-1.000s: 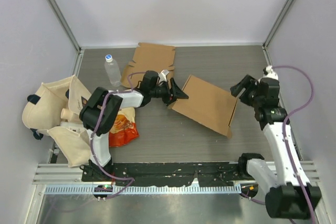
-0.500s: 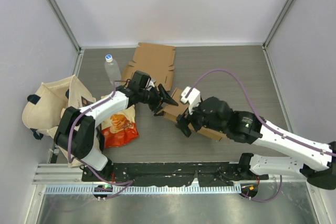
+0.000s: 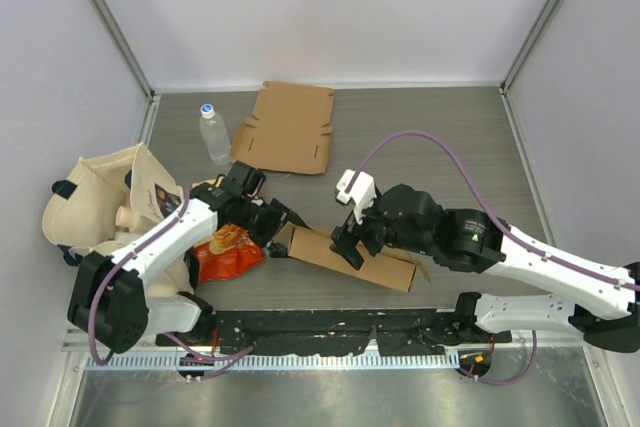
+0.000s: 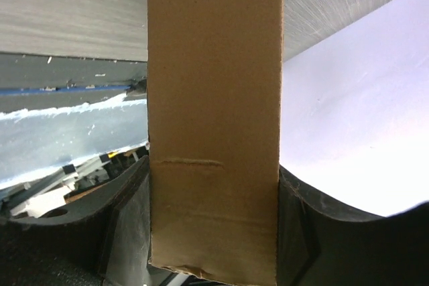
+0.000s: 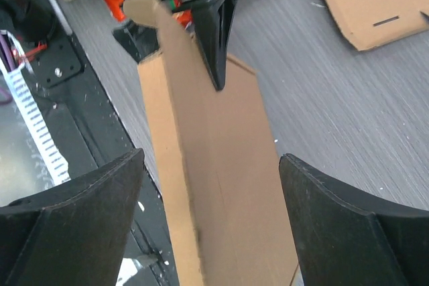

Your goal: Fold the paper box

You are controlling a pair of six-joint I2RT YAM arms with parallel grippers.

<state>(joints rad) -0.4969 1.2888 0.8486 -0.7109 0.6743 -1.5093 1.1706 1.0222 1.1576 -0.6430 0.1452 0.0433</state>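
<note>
L gripper [image 3: 281, 235] clamps one end of the paper box [image 3: 392, 269], steadying it near the worktop's [image 3: 480, 147] front edge, so R gripper [image 3: 347, 246], jaws spread, can straddle its middle w/o gripping.

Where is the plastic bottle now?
In the top view, the plastic bottle is at the far left of the table, beside the flat cardboard sheet, beyond the cloth bag.

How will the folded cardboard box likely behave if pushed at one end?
Probably light: it is thin card, and the left gripper grips the cardboard box by one end. Its panels look flat, so stiff, yet apt to hinge at creases. Long and narrow, it may pivot.
</note>
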